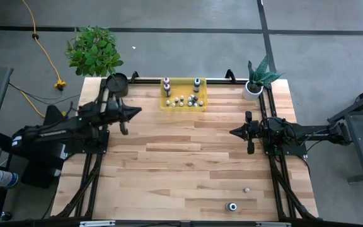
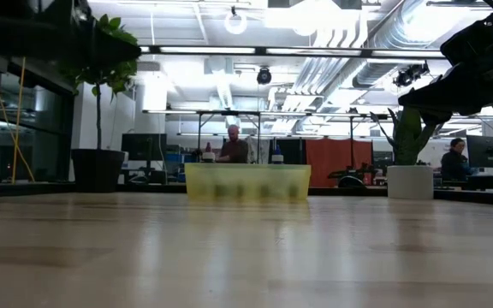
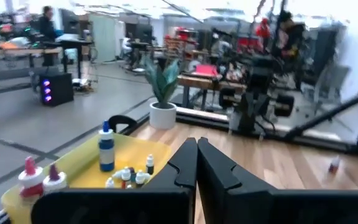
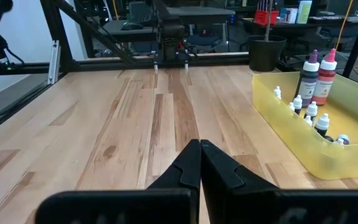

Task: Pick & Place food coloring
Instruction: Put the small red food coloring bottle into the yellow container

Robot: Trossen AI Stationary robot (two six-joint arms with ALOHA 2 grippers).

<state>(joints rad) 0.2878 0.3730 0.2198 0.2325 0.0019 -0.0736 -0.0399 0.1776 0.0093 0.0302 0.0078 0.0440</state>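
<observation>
Most of the food coloring bottles (image 1: 181, 99) stand in the yellow see-through bin (image 1: 183, 94) at the table's far edge: small pale ones, with taller dark and pink ones (image 4: 317, 76) behind them. A tiny pale bottle (image 1: 247, 189) and a darker one (image 1: 231, 206) stand apart on the wood near the near right corner. My left gripper (image 1: 138, 111) hovers shut to the left of the bin, touching nothing. My right gripper (image 1: 232, 132) hovers shut at mid-table right, pointing left, also touching nothing. The low view shows the bin (image 2: 246, 182) with blurred bottles behind its wall.
A small white plant pot (image 1: 253, 90) stands at the far right corner, right of the bin. A black round object (image 1: 116, 83) sits at the far left corner, and a leafy plant (image 1: 94, 50) grows out of it. Bare wood spans the middle (image 1: 181, 157). People show in the room behind.
</observation>
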